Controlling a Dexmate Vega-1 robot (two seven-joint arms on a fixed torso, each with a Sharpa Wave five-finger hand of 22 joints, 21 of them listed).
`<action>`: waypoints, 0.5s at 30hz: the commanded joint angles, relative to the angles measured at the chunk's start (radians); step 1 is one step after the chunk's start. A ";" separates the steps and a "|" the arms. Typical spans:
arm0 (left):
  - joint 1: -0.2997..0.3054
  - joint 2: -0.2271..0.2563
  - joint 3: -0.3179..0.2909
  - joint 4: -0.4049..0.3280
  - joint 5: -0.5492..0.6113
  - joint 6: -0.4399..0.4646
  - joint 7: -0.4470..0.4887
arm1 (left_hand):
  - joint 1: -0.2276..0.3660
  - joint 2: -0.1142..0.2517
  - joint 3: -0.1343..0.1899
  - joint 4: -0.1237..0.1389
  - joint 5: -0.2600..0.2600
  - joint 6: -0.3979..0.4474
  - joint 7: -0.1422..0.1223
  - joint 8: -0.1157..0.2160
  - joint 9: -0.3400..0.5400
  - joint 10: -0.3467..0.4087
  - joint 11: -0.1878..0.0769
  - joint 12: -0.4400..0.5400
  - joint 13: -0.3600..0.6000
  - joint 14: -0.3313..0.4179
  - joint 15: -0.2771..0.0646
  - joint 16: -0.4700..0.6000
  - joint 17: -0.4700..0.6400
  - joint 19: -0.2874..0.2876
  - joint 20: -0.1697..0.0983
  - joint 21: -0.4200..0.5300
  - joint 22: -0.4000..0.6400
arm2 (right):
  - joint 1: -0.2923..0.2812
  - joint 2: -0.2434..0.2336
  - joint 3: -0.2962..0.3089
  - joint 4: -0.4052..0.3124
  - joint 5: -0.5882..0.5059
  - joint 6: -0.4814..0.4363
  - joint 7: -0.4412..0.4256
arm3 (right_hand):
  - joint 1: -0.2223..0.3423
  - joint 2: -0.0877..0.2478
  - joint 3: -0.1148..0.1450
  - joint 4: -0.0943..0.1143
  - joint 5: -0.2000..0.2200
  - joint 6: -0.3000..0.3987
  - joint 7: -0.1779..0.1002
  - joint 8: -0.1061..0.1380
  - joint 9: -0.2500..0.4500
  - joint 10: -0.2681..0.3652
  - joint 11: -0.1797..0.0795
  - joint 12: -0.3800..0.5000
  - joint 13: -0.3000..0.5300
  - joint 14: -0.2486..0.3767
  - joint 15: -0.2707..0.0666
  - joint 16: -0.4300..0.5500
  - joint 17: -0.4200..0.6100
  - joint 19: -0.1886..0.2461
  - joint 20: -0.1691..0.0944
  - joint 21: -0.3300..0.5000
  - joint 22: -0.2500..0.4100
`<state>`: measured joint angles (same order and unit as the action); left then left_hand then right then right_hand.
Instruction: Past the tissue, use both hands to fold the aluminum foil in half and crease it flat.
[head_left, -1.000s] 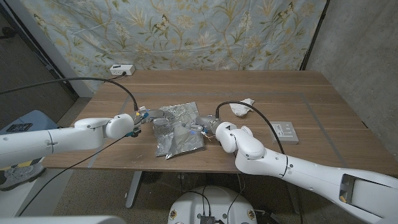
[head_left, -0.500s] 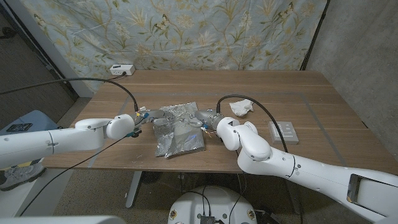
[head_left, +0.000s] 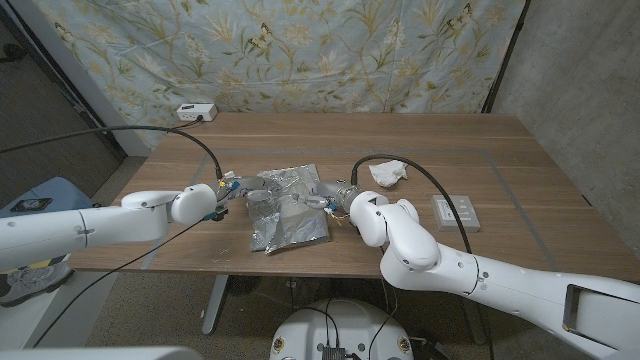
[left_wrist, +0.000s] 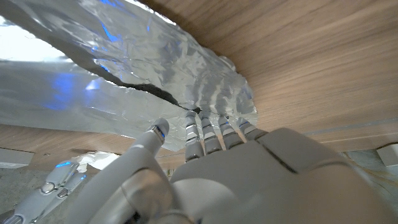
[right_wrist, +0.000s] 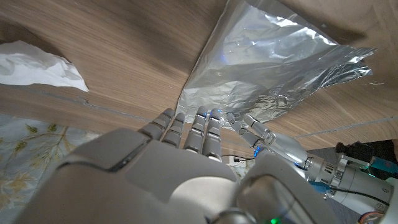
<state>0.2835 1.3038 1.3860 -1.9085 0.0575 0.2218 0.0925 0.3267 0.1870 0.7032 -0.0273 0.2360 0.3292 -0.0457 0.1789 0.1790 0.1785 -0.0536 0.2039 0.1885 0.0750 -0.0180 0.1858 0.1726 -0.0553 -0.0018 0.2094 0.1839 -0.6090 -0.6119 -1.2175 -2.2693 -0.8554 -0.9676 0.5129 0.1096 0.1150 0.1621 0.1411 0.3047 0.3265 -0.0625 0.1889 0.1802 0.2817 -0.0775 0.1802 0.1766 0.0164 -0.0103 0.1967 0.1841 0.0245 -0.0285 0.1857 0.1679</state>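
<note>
No text, label or number is legible anywhere.

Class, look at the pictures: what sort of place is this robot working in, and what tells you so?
Probably a makeshift lab or test room, not a home: a floral cloth backdrop hangs behind a plain wooden table, and a white power strip sits at the table's far edge.

Head view evenly lit, sharp, soft shadows under arms; room at left edge dim. Foil (head_left: 287, 205) throws bright glare and blue glints in wrist views. Left hand (left_wrist: 249, 180) and right hand (right_wrist: 168, 180) close to lens, blurred.
</note>
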 joint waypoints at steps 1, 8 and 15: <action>0.005 -0.009 -0.006 0.009 -0.004 -0.006 0.014 | 0.012 -0.001 -0.002 0.003 -0.001 0.009 0.005 0.006 0.005 0.005 0.004 0.001 0.002 0.011 0.001 -0.002 0.000 0.001 0.001 0.004 0.003 | 0.029 0.018 -0.081 -0.047 -0.116 -0.180 0.130 | 0.002 0.059 0.011 0.003 0.005 0.016 -0.006 0.009 0.001 0.010 -0.015 0.007 0.002 0.003 -0.006 0.004 0.004 -0.005 -0.010 0.001 0.000; 0.009 -0.005 -0.012 0.007 -0.018 0.007 0.029 | 0.012 -0.001 -0.002 0.004 -0.001 0.011 0.005 0.007 0.005 0.006 0.004 0.002 0.002 0.010 0.000 -0.002 0.000 0.000 -0.001 0.004 0.003 | 0.054 0.032 -0.129 -0.055 -0.171 -0.219 0.201 | 0.020 0.075 0.045 0.000 0.017 0.025 -0.025 0.010 0.000 0.014 -0.050 0.005 0.001 0.002 -0.015 0.002 0.002 -0.008 -0.025 0.000 -0.001; 0.009 -0.005 -0.014 0.015 -0.012 0.000 0.034 | 0.013 -0.001 -0.002 0.004 -0.001 0.010 0.007 0.006 0.005 0.005 0.005 0.001 0.002 0.010 0.001 -0.002 0.000 0.000 0.000 0.004 0.003 | 0.043 0.041 -0.147 -0.061 -0.204 -0.229 0.236 | 0.031 0.085 0.070 0.001 0.026 0.029 -0.032 0.010 0.000 0.019 -0.057 0.006 0.001 0.008 -0.027 0.005 0.002 -0.008 -0.035 0.001 -0.001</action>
<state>0.2901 1.2977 1.3774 -1.9011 0.0468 0.2227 0.1141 0.3267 0.1870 0.7032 -0.0274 0.2360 0.3307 -0.0442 0.1818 0.1789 0.1785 -0.0536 0.2039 0.1883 0.0750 -0.0179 0.1858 0.1726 -0.0553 -0.0018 0.2094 0.1839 -0.5711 -0.5865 -1.3189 -2.3159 -0.9986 -1.1505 0.6710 0.1241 0.1189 0.2219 0.1430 0.3245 0.3502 -0.0859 0.1926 0.1766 0.2940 -0.1306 0.1801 0.1768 0.0255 -0.0265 0.1968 0.1840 0.0207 -0.0323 0.1857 0.1679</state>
